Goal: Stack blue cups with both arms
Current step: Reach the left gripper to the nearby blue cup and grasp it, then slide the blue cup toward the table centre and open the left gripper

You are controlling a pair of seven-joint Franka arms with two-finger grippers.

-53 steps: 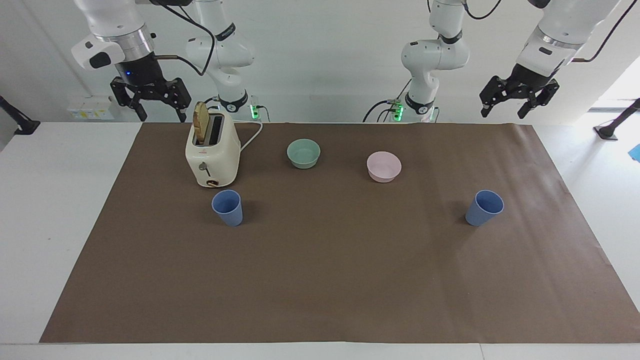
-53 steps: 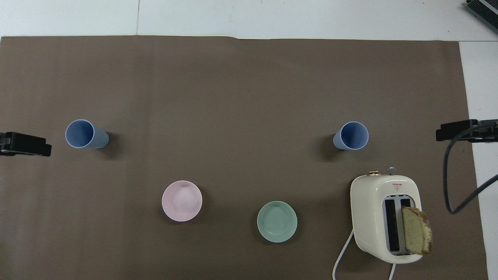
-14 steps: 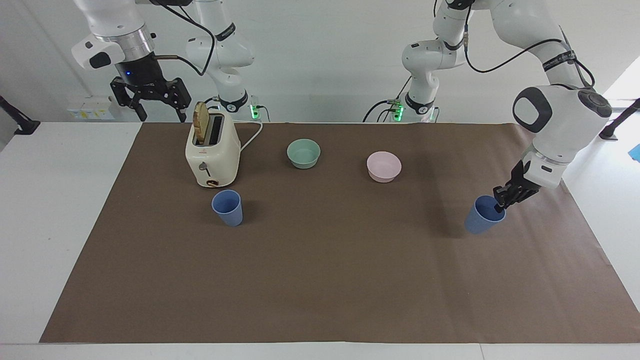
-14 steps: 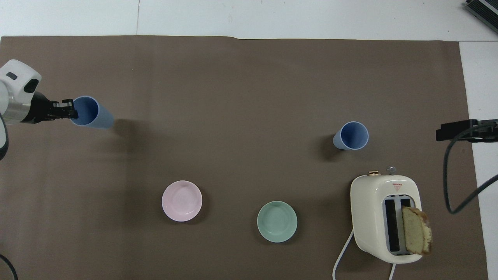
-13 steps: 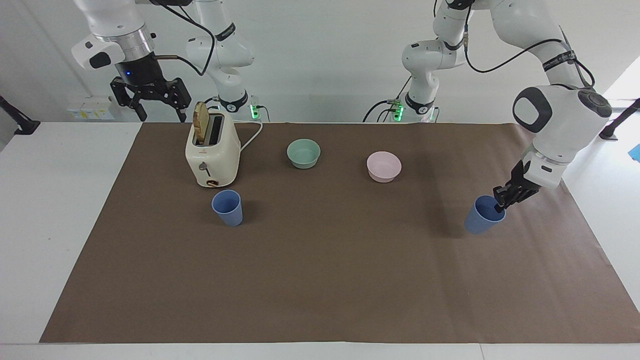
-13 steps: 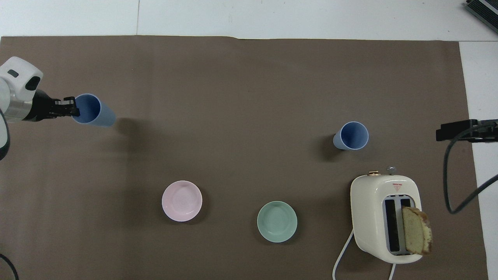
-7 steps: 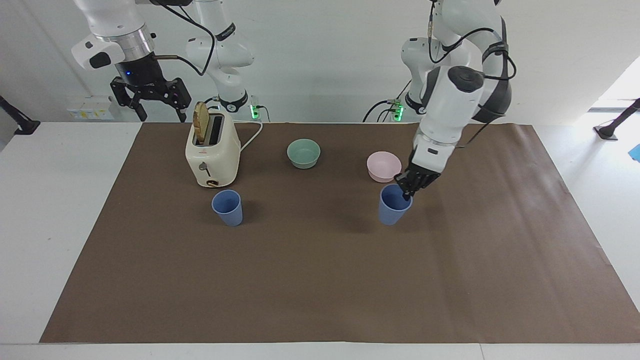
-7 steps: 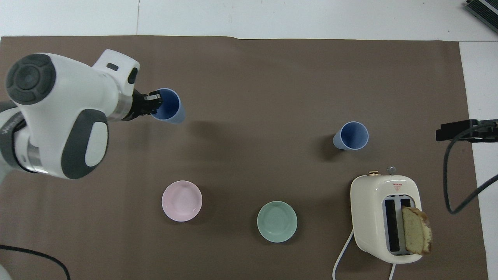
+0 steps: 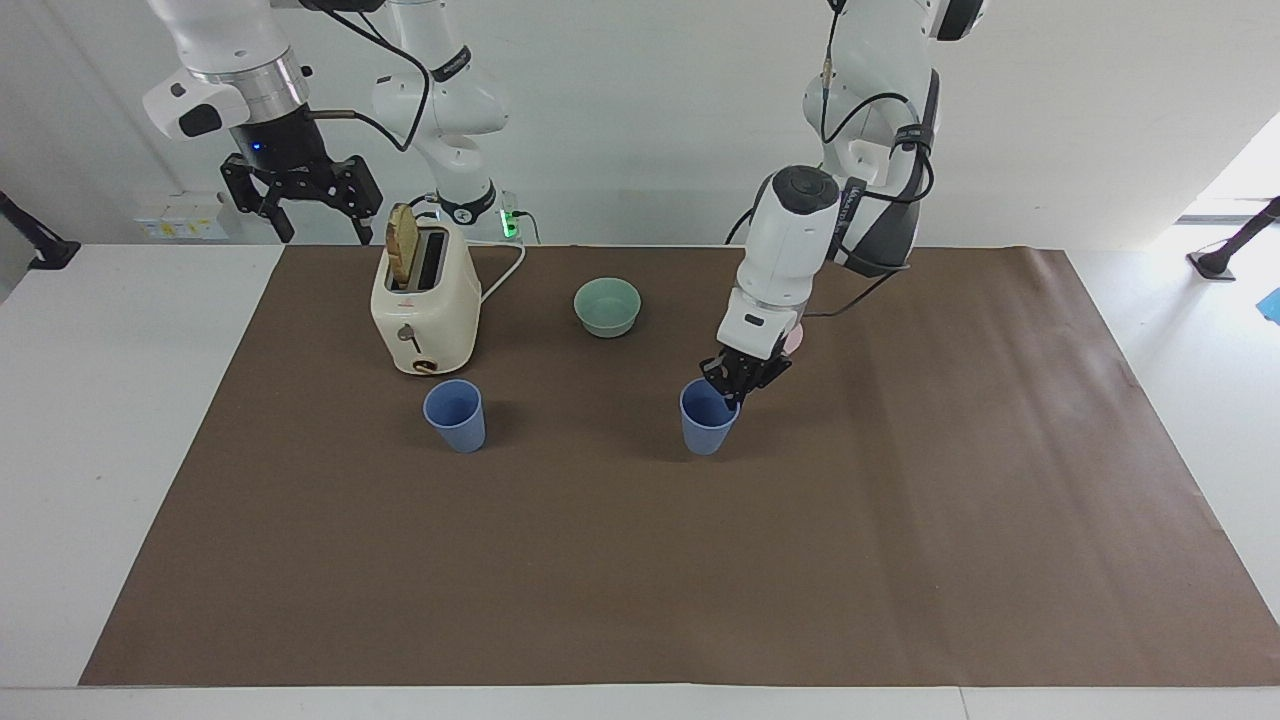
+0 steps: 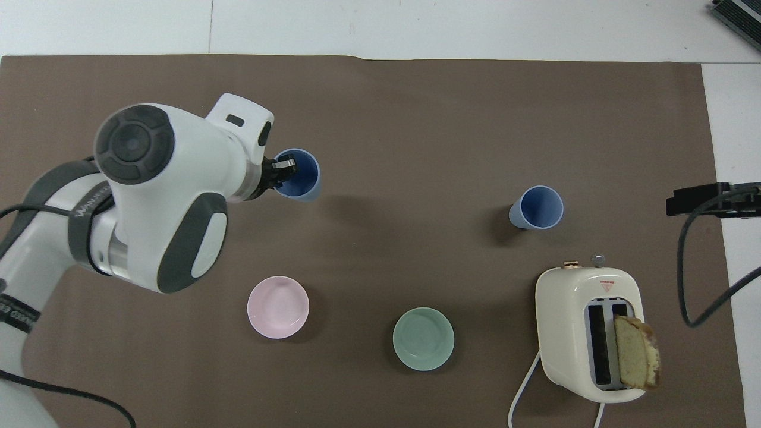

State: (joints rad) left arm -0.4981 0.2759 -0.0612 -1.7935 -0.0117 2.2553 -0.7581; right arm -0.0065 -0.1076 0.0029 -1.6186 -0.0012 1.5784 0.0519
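One blue cup stands upright on the brown mat beside the toaster, farther from the robots than it; it also shows in the overhead view. My left gripper is shut on the rim of the second blue cup, one finger inside it, and holds it upright just above the middle of the mat. The overhead view shows this gripper and the held cup. My right gripper is open and empty, and waits raised over the table edge near the toaster.
A cream toaster with a slice of bread in it stands near the right arm's base. A mint-green bowl and a pink bowl lie nearer to the robots than the cups. The left arm hides most of the pink bowl in the facing view.
My left gripper came down, shut on the cup at the left arm's end, lifted it and carried it toward the mat's middle. The right arm has not moved.
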